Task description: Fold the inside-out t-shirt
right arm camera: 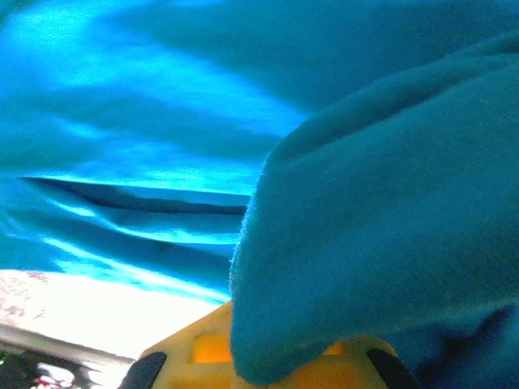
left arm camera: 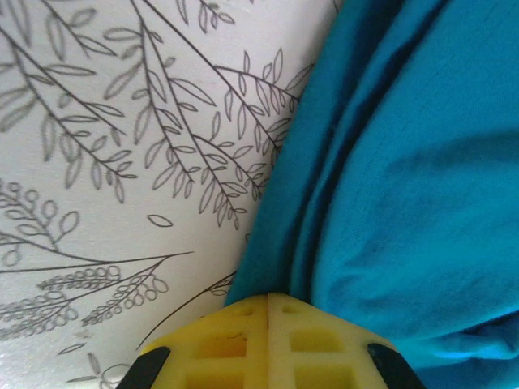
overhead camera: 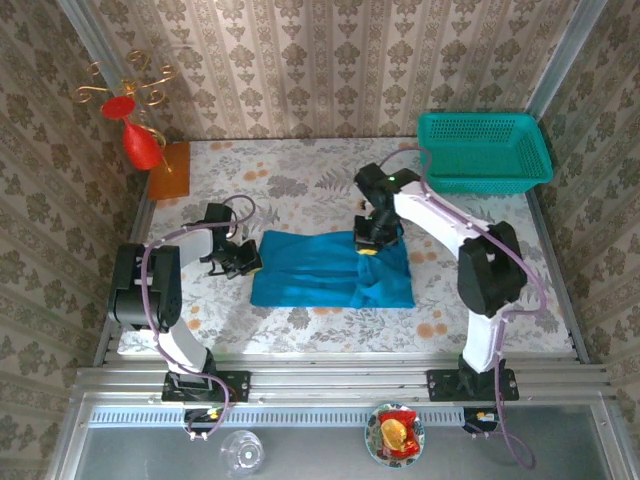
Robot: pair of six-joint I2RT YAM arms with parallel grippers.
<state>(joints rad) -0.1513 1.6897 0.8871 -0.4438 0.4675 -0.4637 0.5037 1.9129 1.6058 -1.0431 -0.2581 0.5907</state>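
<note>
Inside-out t-shirt point(overhead camera: 330, 270) lies flat on the tabletop point(overhead camera: 300, 175) as a wide blue band stretched between your two arms, and you should read it as partly folded at best. Start at your left end effector point(overhead camera: 243, 260): it sits low at the band's left end, and in its wrist view the yellow pads point(left arm camera: 227, 344) are pressed flush together, clenched, with the cloth's edge running right up to their tips. You cannot tell from this whether a hem is nipped between them or only touches them. Ahead and to the right of those pads the cloth lies in soft, loose ridges, not in a crisp crease. Move across to your right end effector point(overhead camera: 368, 243), which is raised at the far edge of the shirt. It is clenched too, and a raised lip of blue cloth drapes over its pads point(right arm camera: 207, 344), so it looks to be grasping the shirt there. Below it the right part of the band looks darker and doubled over, which suggests one flap is still being carried over. What seems left for you is to bring the ends over, square the stack and smooth it. The teal basket point(overhead camera: 485, 150) stands well beyond the right end effector.
</note>
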